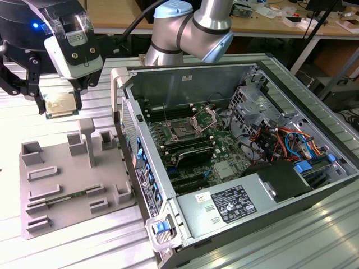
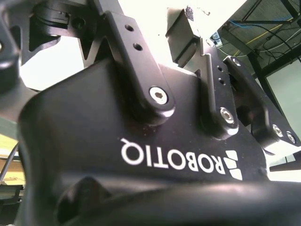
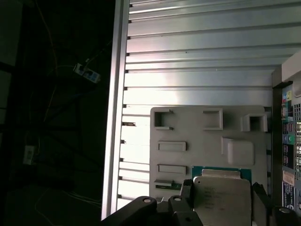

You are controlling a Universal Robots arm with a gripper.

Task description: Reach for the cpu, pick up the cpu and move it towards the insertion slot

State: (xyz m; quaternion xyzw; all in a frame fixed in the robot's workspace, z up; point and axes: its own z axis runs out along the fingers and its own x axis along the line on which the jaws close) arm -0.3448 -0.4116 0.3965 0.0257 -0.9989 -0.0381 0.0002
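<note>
CPU hangs clamped between the end effector fingers, lifted clear above the grey moulded tray, well apart from the insertion slot inside the open computer case.

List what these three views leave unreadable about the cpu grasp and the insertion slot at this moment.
- The cpu, exterior view: its edges show, but too small to tell the exact contact points.
- The cpu, first wrist view: its lower part is cut off by the picture's edge.
- The insertion slot, exterior view: too small to tell the state of its contacts.
- Second wrist view: the hand's black body blocks the scene below it.
</note>
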